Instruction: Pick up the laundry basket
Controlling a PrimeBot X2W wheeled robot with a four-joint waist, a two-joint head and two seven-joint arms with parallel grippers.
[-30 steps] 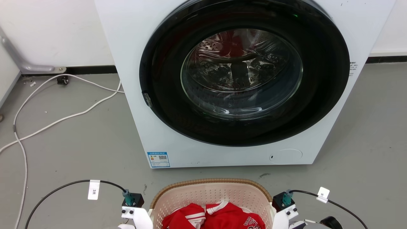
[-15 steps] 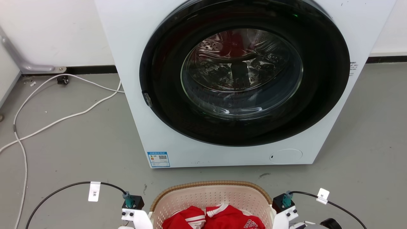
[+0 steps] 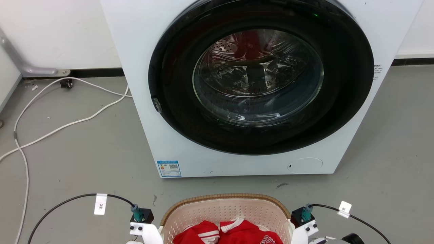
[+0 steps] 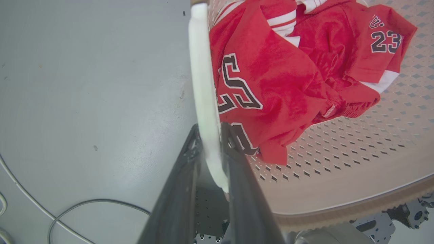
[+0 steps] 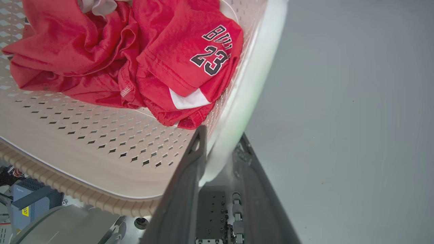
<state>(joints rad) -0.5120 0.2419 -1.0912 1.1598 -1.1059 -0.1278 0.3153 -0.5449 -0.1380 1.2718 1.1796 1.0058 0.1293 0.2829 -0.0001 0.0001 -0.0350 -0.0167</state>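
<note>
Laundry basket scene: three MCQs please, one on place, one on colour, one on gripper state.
1. Where is the laundry basket?
A) in front of the washing machine
B) inside the drum
C) on top of the machine

2. What colour are the clothes in it?
A) blue
B) red
C) green

3. What is the left gripper doing?
A) open, apart from the basket
B) clamped on the basket's white handle
C) holding a cable

Answers:
1 A: the head view shows it on the near side of the machine's front.
2 B: both wrist views show red jerseys.
3 B: the left wrist view shows the handle pinched in it.
</note>
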